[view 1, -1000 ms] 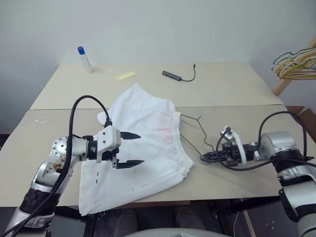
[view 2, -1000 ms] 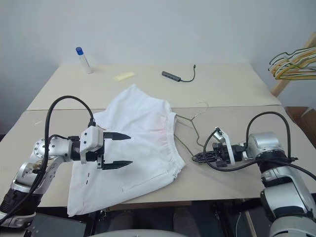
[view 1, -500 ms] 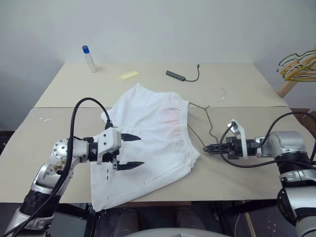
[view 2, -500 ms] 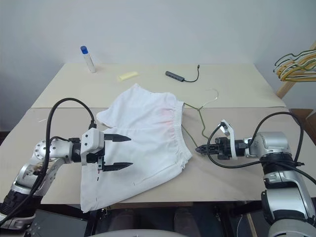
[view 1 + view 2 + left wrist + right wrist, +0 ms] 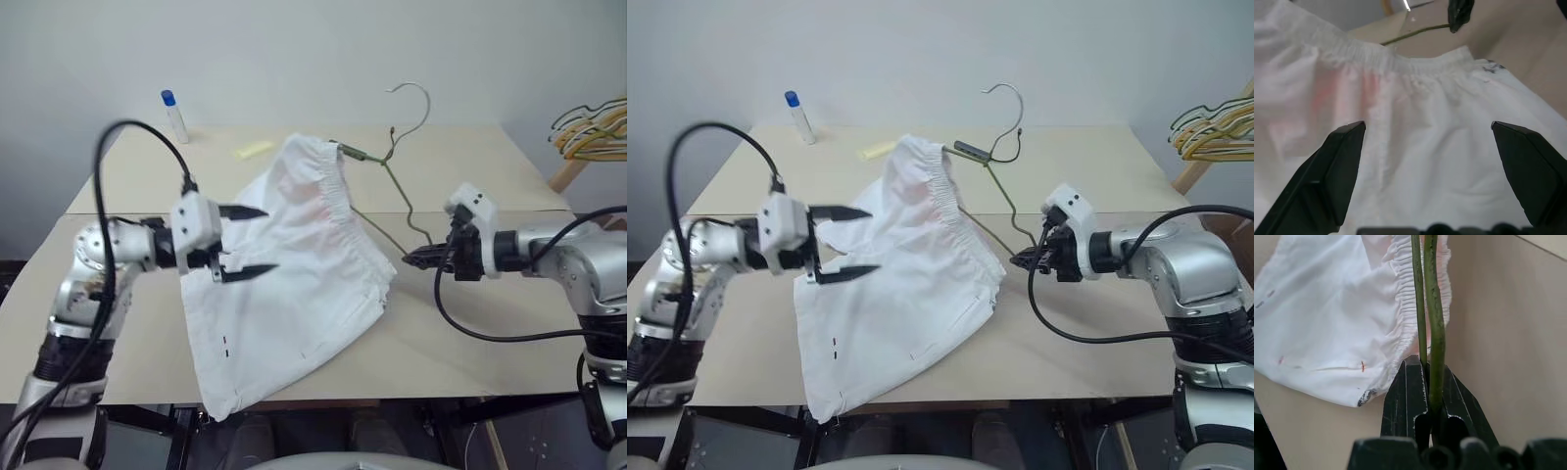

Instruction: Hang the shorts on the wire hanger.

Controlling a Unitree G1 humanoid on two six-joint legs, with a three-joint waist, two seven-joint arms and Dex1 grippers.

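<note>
Left eye view: one shorts [image 5: 294, 264], one wire hanger [image 5: 397, 186].

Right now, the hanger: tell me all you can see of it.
The hanger is thin, dark olive wire, triangular, with a curved hook at its top. It is tilted up off the table, hook raised against the wall. The right hand is shut on its near corner, two wire strands between the fingers. Its far arm runs into the waistband of the shorts, lifting that end; the rest lies on the table.
</note>
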